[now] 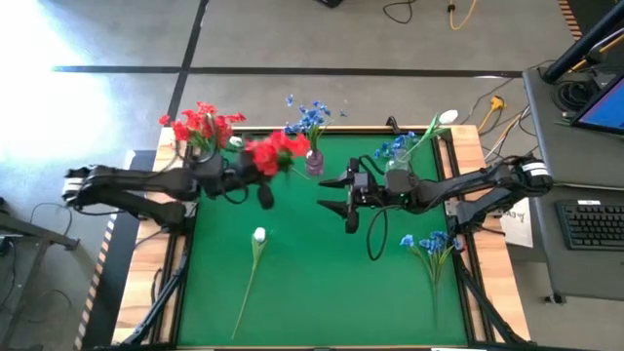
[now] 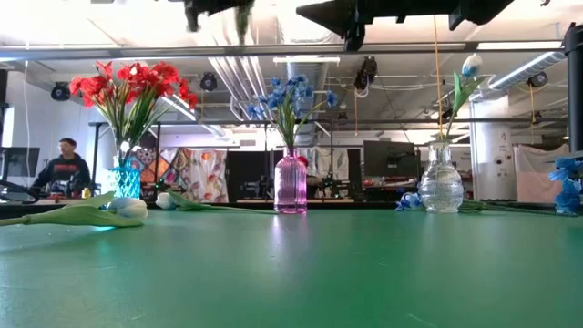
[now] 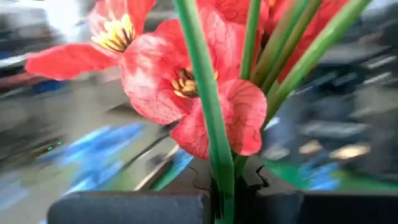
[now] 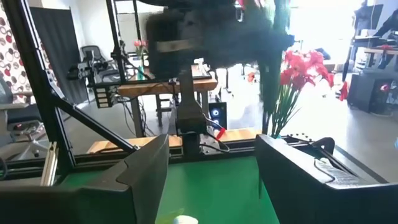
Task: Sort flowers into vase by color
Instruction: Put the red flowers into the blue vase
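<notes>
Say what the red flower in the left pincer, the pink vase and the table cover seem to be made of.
Red flower, clamped by its stem in the left pincer: probably fabric petals, matte and faintly veined, on a smooth plastic-looking green stem.
Pink vase: likely glass, translucent and glossy with bright highlights, possibly clear plastic.
Table cover: seemingly a green felt or mat, flat and matte.

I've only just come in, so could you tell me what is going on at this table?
The left gripper is shut on a red flower, held above the green table. The right gripper is open and empty mid-table. Red flowers fill the teal vase, blue ones the pink vase; the clear vase holds a white bud. Two white flowers and blue flowers lie unsorted.
</notes>
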`<state>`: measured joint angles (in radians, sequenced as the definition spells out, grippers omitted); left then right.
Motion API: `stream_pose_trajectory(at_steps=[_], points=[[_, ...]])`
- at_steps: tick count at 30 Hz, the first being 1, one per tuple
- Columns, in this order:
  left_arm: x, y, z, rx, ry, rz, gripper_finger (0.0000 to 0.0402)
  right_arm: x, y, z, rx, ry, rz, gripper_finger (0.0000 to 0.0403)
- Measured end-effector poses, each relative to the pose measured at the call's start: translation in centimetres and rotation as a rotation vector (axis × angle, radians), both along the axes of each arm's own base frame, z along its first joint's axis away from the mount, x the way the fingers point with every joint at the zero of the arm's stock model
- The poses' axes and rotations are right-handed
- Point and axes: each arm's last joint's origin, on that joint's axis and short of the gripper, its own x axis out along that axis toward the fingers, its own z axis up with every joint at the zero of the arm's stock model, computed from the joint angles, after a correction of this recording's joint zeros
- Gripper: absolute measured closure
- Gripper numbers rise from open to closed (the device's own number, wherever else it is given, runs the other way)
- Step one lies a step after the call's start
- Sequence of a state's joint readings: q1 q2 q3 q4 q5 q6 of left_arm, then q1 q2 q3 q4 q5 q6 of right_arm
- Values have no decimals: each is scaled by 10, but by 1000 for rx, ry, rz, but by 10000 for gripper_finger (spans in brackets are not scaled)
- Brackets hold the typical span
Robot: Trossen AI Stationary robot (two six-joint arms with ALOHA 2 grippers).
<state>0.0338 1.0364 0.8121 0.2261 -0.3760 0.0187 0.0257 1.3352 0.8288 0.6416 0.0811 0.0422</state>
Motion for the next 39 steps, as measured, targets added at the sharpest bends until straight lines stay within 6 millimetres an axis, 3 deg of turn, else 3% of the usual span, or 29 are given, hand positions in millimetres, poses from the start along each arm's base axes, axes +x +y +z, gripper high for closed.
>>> stream_pose_trajectory(at_steps=[7, 12, 22, 39], points=[[-64, 5, -6, -2, -12, 276, 401, 0, -2, -1, -9, 11, -8, 170], [-92, 6, -25, -37, -92, 375, 401, 1, -4, -2, -17, 13, -27, 171], [-116, 11, -29, -40, -113, 694, 401, 2, -8, -6, -20, 44, -74, 171], [-135, 13, -31, 10, -5, 950, 401, 2, -13, -7, -24, 52, -137, 170]])
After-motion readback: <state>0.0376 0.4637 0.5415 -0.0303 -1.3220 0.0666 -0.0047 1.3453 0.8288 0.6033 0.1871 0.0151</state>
